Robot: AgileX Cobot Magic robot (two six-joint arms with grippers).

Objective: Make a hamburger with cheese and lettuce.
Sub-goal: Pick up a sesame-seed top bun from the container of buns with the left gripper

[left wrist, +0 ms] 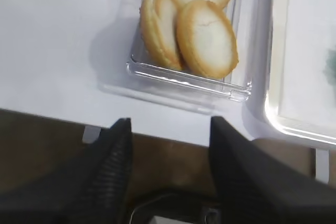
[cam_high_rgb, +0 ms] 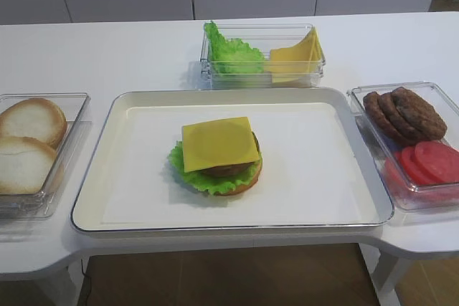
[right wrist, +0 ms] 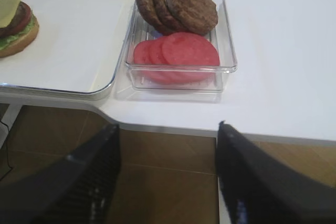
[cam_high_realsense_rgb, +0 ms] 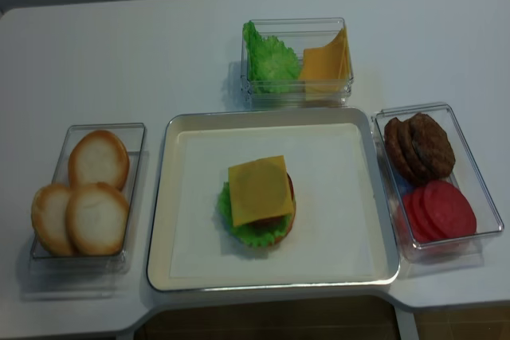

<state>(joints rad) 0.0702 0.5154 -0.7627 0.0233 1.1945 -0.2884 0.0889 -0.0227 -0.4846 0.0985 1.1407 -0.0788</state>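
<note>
The hamburger [cam_high_rgb: 219, 161] sits in the middle of the white tray [cam_high_rgb: 323, 177], open-topped. The yellow square cheese [cam_high_rgb: 219, 142] lies on top, over a dark patty. The frilly green lettuce [cam_high_rgb: 188, 170] sticks out beneath, on a golden-brown bun base. The stack also shows in the realsense view [cam_high_realsense_rgb: 259, 201] and at the left edge of the right wrist view [right wrist: 16, 27]. My left gripper [left wrist: 170, 121] is open and empty, just off the table's front edge before the bun box. My right gripper [right wrist: 168, 125] is open and empty, just off the edge before the patty box. Neither shows in the exterior views.
A clear box of pale bun halves [cam_high_rgb: 32, 148] stands left of the tray, seen also from the left wrist [left wrist: 191, 30]. A box of lettuce leaves and cheese slices [cam_high_rgb: 262, 55] stands behind the tray. A box of patties and tomato slices [right wrist: 178, 30] stands at the right.
</note>
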